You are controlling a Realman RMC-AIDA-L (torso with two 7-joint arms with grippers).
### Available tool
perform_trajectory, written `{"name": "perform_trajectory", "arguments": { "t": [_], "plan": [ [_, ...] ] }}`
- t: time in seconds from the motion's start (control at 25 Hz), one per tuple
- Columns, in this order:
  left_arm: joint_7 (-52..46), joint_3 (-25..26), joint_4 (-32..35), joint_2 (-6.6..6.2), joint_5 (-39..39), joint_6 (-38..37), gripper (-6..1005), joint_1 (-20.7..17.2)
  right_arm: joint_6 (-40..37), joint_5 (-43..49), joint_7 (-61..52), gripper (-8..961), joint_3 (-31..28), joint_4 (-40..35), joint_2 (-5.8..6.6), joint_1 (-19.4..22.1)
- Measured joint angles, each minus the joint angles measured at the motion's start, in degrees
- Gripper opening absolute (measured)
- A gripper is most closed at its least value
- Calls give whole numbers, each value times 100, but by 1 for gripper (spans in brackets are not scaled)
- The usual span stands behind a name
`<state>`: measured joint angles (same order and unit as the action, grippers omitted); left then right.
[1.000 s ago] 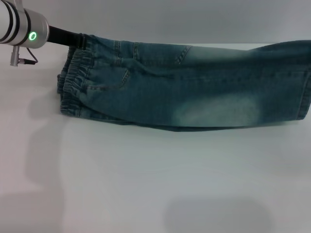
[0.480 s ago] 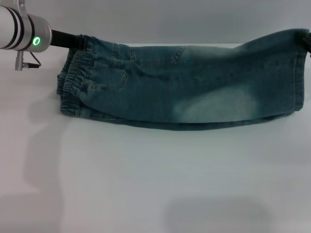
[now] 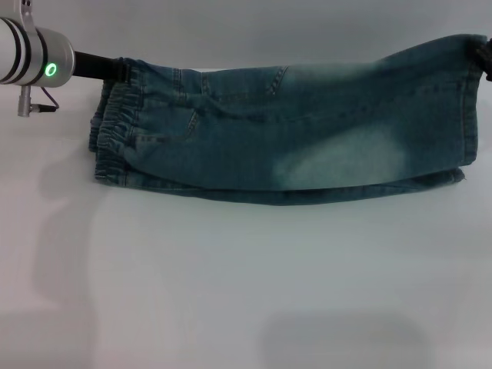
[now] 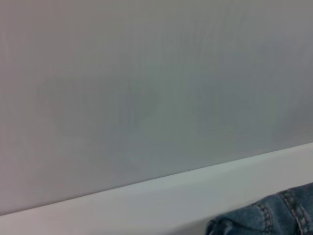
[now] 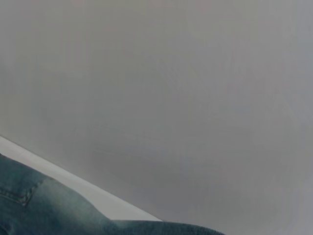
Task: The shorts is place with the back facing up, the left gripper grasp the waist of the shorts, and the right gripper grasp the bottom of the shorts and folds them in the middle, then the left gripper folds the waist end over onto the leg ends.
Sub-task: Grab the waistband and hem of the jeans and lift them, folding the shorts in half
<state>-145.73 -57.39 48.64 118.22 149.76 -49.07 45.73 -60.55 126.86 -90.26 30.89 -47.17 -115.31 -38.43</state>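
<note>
The blue-green denim shorts (image 3: 307,138) lie doubled lengthwise across the far part of the white table (image 3: 246,284), with a pale faded patch on the upper layer. The ruffled waist of the shorts (image 3: 115,131) is at the left. My left gripper (image 3: 119,69), on its silver wrist with the green ring light, is shut on the far corner of that waist. The bottom of the shorts (image 3: 470,115) is at the right, its far corner lifted off the table. Only a dark sliver of my right gripper (image 3: 486,58) shows there, shut on that corner. Denim edges appear in the left wrist view (image 4: 274,220) and the right wrist view (image 5: 44,210).
A plain pale wall (image 3: 254,31) stands right behind the table's far edge, close to both grippers. Bare white tabletop stretches from the shorts toward me.
The leg end at the right has moved toward the wall and drawn in toward the left, held up by the right gripper. The left gripper shifted slightly left, still holding the waist.
</note>
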Motion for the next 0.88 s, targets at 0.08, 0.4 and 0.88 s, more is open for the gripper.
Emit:
{"name": "perform_trajectory", "arguments": {
  "t": [0.08,0.4,0.88],
  "plan": [
    [0,0,28,-6,0,5,45,-34,80,0,0,-2,31,70,0,9],
    [26,-51,41,-10,0,86,45,-121,273,-26,8,-1,48,212,-13,45],
    [30,-71,17,-19,25,164,45,-163,590,-30,81,26,259,483,-18,-87]
  ]
}}
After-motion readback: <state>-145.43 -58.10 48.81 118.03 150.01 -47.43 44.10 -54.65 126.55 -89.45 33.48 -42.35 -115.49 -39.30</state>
